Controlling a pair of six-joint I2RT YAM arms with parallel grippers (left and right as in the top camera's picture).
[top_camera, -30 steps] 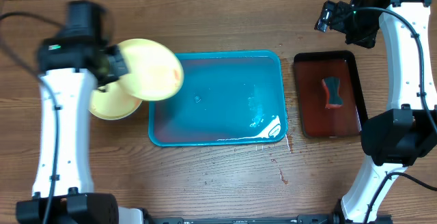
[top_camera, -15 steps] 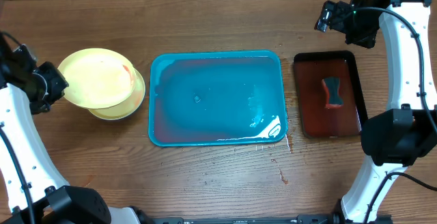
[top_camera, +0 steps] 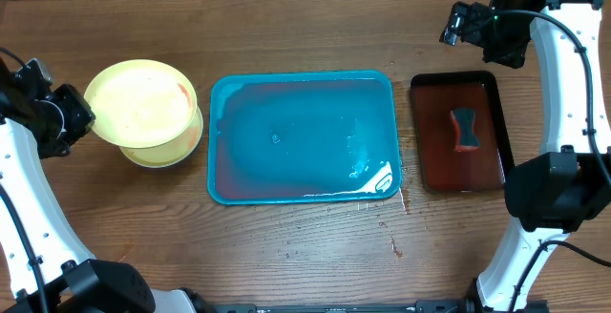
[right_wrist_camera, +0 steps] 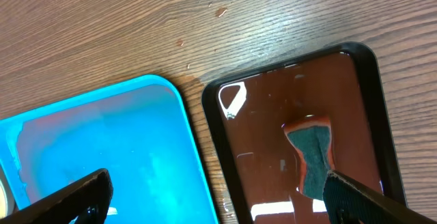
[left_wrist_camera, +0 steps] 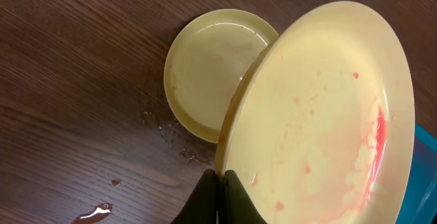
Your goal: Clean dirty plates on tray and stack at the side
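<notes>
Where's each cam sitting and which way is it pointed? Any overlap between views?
Overhead: fixed above the table, looking straight down; both arms show, with the turquoise tray central.
Left wrist: looks down past its shut fingers at the smeared plate they pinch, over a second plate.
Right wrist: high up, facing down at the dark tray and sponge; its spread fingers frame the bottom corners.
Shared: overhead and right wrist both show the two trays and sponge.

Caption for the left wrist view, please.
Left gripper pinching the rim of a sauce-smeared plate, held over a cleaner plate on the wooden table.
</notes>
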